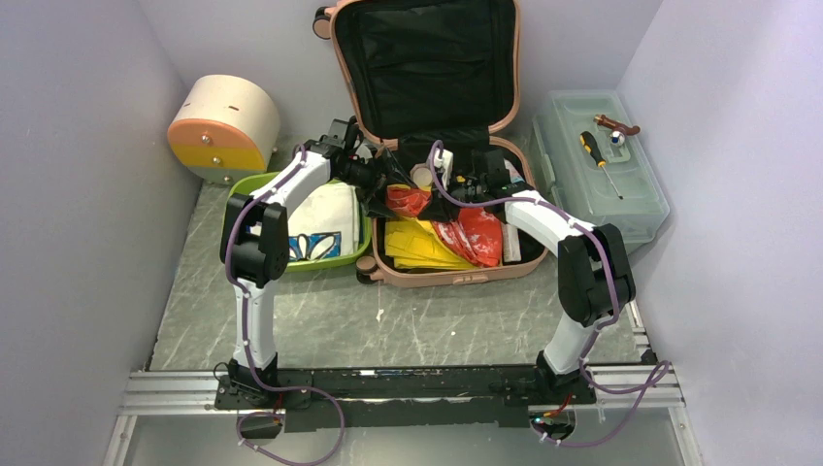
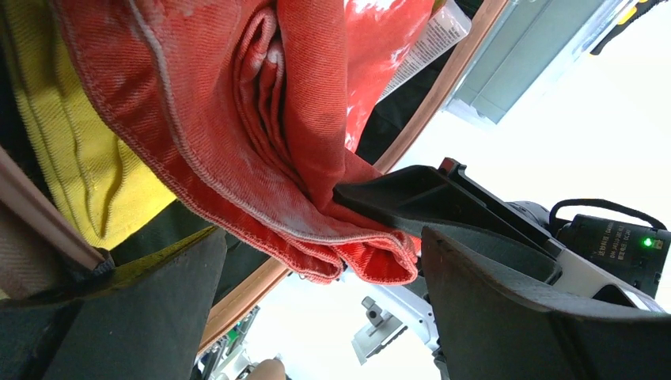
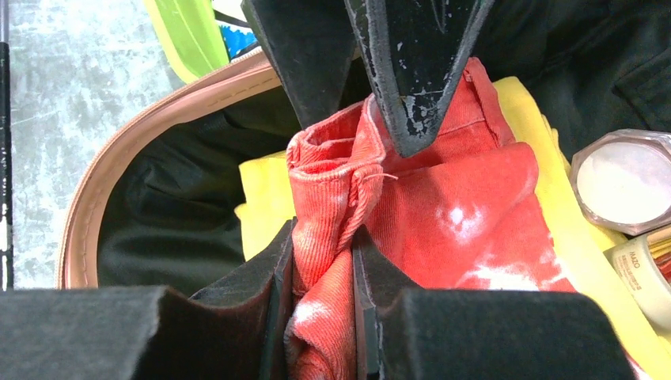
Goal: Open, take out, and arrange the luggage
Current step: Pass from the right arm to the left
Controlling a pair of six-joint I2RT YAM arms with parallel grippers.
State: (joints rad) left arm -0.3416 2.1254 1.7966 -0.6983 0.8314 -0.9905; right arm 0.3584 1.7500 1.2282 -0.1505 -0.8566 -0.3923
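The salmon-pink luggage (image 1: pixel 437 277) lies open at the back middle, its black-lined lid (image 1: pixel 427 58) standing upright. Inside lie a yellow cloth (image 1: pixel 417 245) and a red cloth with white marks (image 1: pixel 408 201). My right gripper (image 1: pixel 454 186) is shut on a fold of the red cloth (image 3: pixel 443 198), which is pinched between its pads (image 3: pixel 323 237). My left gripper (image 1: pixel 378 178) is open; its fingers stand wide apart on either side of the cloth's lower hem (image 2: pixel 323 237). The luggage rim also shows in the left wrist view (image 2: pixel 443 87) and the right wrist view (image 3: pixel 158 103).
A green basket (image 1: pixel 247 189) holding a white printed cloth sits left of the luggage. A cream half-round box (image 1: pixel 223 126) stands at back left. A translucent toolbox (image 1: pixel 607 175) with a screwdriver (image 1: pixel 602 160) sits right. A small jar (image 3: pixel 625 178) lies inside the luggage. Walls enclose three sides.
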